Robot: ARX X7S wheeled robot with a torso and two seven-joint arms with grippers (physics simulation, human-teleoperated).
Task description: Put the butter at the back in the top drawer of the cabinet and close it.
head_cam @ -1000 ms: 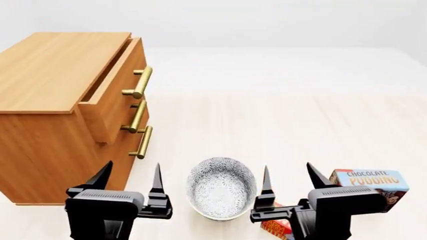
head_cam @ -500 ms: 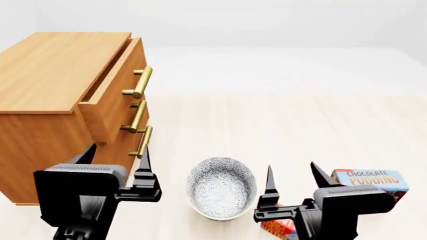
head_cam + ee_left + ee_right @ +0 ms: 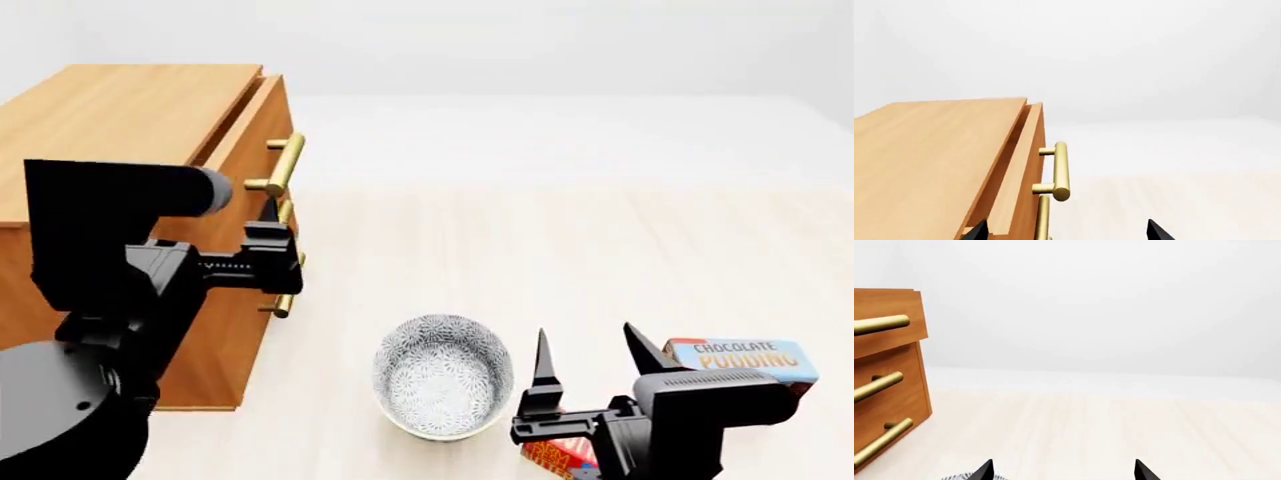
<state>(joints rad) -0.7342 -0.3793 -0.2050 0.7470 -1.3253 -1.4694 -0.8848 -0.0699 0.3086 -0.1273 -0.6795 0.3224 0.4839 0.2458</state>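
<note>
The left end effector, fingers apart, sat just before the top drawer, which stood ajar. The right end effector, also apart, hung over the butter, beside the bowl.

Seen along the frame's edge: 2 black fingertips of the right gripper, set well apart with bare pale wood-grain floor between them. Beside 1 tip, a sliver of patterned bowl rim. Off to the side, the light-brown cabinet showing 3 stacked brass bar handles, the top drawer jutting past the fronts below. Beyond, plain white backdrop.
</note>
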